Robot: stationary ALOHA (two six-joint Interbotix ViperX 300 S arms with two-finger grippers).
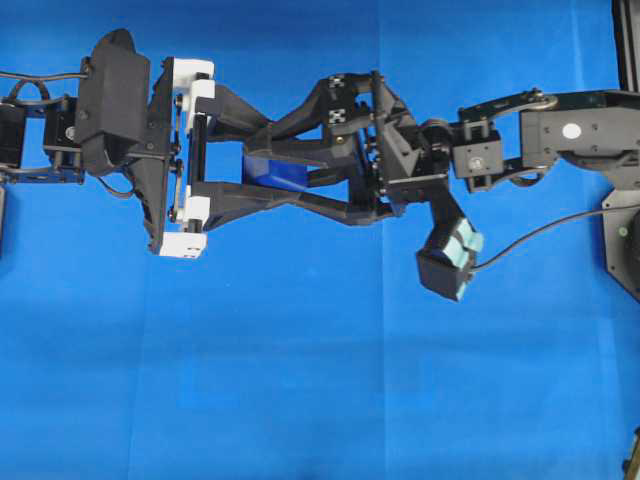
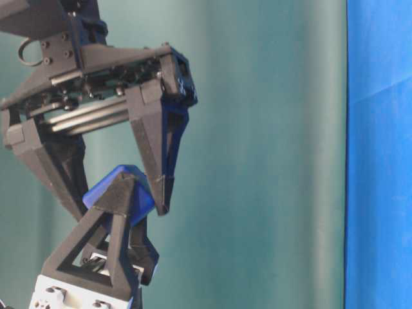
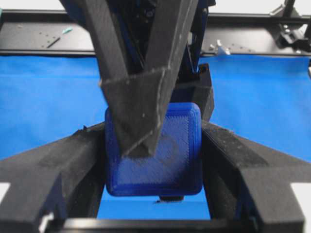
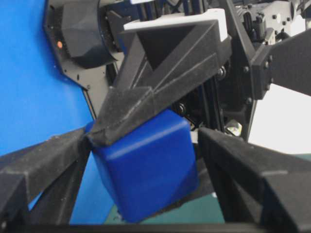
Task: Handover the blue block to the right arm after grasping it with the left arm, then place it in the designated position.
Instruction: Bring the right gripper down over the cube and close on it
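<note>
Blue block [image 1: 272, 170]: held up in the air above the blue cloth [image 1: 300, 380] of the worktop, midway between the two arms, caught at the meeting point of both hands.

Left hand [image 1: 325, 180]: its two black fingers are pinching the block on opposite flat faces; from its own wrist view the cube sits squarely between them.

Right hand [image 2: 116, 209]: fingers spread wide, one to each side of the block. From the right wrist view there seems to be a gap on at least one side, so I judge it is not gripping yet.

How the block looks to handle: a small, hard plastic cube with rounded edges and fine ridges on its faces. Probably light and stiff, not fragile, but smooth enough to twist or slip if pinched near a corner.

Where to take hold: the two free flat faces, crosswise to the left hand's grip, and well onto the middle of each face.

Step in hand: the handover, with the right hand set to close.

Drop-off spot: I cannot pick it out on the cloth.
</note>
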